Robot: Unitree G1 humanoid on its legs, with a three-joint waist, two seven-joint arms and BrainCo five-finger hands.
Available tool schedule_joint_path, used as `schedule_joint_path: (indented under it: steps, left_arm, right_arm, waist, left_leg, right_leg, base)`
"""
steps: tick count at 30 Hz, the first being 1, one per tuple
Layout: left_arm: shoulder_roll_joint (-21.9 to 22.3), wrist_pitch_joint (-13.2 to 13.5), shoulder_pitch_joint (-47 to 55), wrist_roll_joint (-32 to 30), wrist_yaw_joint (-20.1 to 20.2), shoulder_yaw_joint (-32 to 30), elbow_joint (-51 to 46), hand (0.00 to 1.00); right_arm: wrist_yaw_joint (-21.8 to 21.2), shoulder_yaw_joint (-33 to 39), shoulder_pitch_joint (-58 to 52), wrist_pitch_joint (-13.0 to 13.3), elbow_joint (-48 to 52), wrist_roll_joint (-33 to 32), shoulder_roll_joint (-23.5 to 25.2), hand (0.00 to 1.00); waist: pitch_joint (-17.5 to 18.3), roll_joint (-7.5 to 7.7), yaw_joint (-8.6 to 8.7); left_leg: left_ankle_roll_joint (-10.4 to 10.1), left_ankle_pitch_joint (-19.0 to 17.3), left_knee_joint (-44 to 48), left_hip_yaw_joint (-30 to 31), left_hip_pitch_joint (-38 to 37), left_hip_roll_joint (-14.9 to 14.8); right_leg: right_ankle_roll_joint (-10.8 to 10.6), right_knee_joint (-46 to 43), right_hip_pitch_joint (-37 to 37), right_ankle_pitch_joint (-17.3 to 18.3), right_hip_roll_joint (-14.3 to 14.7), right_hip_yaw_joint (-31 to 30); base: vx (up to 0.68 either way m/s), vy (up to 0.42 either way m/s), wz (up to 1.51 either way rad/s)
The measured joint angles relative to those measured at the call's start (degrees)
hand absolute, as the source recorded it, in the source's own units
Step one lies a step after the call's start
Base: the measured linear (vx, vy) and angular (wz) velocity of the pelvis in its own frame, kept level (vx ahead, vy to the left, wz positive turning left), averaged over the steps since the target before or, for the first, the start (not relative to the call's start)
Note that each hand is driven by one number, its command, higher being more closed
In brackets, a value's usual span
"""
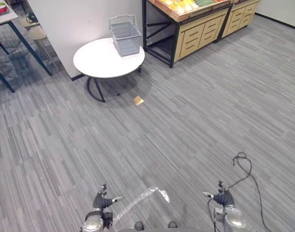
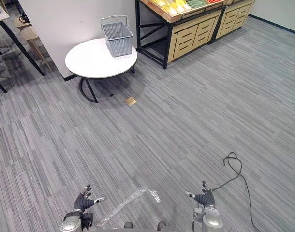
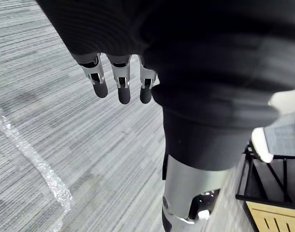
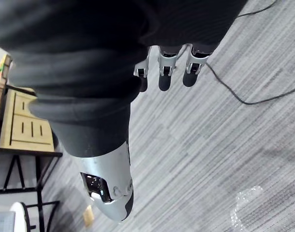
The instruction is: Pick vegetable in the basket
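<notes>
Nearest in, the left hand (image 1: 103, 200) and right hand (image 1: 223, 197) both hung low at the bottom edge of the head views, well apart. Fingers (image 3: 120, 83) on the left and fingers (image 4: 165, 73) on the right were loosely extended and gripped nothing, so both hands were empty. A crinkled strip of clear plastic film (image 1: 140, 199) lay on the grey carpet (image 1: 186, 121) between the hands, nearer the left one and touching neither. Mid-floor there was a small tan scrap (image 1: 138, 100), just short of the round white table (image 1: 96, 62). The grey wire basket (image 1: 126, 41) stood upright at the table's far right edge, handles up, and looked empty as far as I could tell. Beyond and to the right of it was the wooden produce stand (image 1: 193, 37), with the vegetables (image 1: 180, 6) piled on its top tray. I could make out yellow and green pieces but not their types. My read: the task was at the approach stage, with nothing picked and nothing in the basket. The next move called for walking forward and to the right to bring the stand's tray within arm's reach, then picking one vegetable with whichever hand ended up nearer. Basket and stand sat near each other, so the transfer should be short. The film underfoot was a possible slip risk on the way.
</notes>
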State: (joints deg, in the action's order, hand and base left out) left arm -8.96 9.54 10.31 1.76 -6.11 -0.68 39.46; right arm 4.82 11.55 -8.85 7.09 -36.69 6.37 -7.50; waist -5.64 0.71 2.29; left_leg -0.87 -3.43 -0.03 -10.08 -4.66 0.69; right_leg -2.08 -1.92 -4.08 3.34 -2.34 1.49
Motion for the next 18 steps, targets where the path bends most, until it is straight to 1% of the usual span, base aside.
schedule_joint_path:
  steps: [4,6,9,11,15,18]
  left_arm:
    - [-0.35,0.02,0.25,-0.18,0.00,-0.11,-0.89,0.00]
    - [-0.34,0.01,0.47,-0.15,-0.01,-0.23,-0.89,0.00]
    - [-0.22,-0.03,1.50,-0.09,-0.10,-1.46,-0.89,0.00]
    - [-0.26,-0.09,2.16,0.16,-0.22,-2.70,-0.89,0.00]
    - [-0.11,-0.19,2.64,0.69,-0.30,-4.08,-0.88,0.00]
    - [-0.02,-0.19,3.25,2.21,-0.38,-4.69,-0.89,0.00]
  right_arm:
    - [0.03,0.04,-0.25,0.03,0.00,0.99,-0.56,0.00]
    - [0.03,0.04,-0.50,0.01,0.00,0.98,-0.69,0.00]
    - [0.08,0.30,-0.65,-0.03,0.00,0.89,-0.85,0.00]
    - [0.27,1.06,-0.66,-0.15,-0.01,0.66,-0.99,0.00]
    - [0.29,1.83,-0.67,-0.61,-0.01,-1.64,-1.00,0.00]
    - [0.51,2.14,-0.43,-0.83,-0.01,-3.35,-1.04,0.00]
  waist:
    - [-0.05,-0.14,0.15]
    - [-0.09,-0.20,0.14]
    - [-0.20,-0.41,0.24]
    - [-0.20,-0.67,0.24]
    - [-0.14,-0.87,0.16]
    - [-0.12,-0.84,0.05]
  left_leg:
    - [-0.52,-0.40,0.15,-0.29,-0.01,-0.15]
    - [-0.87,-0.96,0.44,-0.47,-0.01,-0.21]
    - [-0.52,-1.34,0.79,-0.93,0.02,-0.25]
    - [0.23,-2.82,1.06,-1.29,0.37,-0.17]
    - [0.70,-3.96,3.17,-1.51,2.43,-0.33]
    - [0.82,-6.21,5.88,-2.24,4.47,-0.66]
  right_leg:
    - [-0.21,-0.04,0.06,0.14,0.05,-0.04]
    - [-0.90,-0.35,0.16,0.68,0.04,-0.05]
    - [-0.85,-1.01,0.50,1.09,0.04,-0.07]
    - [-0.33,-1.27,0.97,2.22,-0.01,-0.06]
    - [-0.56,-2.66,2.71,2.66,-0.09,-0.02]
    - [-0.96,-2.91,3.73,3.03,-0.11,-0.27]
  base:
    - [0.00,-0.005,-0.01]
    - [-0.02,-0.019,-0.06]
    - [-0.05,-0.021,-0.07]
    - [-0.06,-0.016,-0.06]
    - [-0.05,-0.001,-0.01]
    - [-0.02,0.022,-0.07]
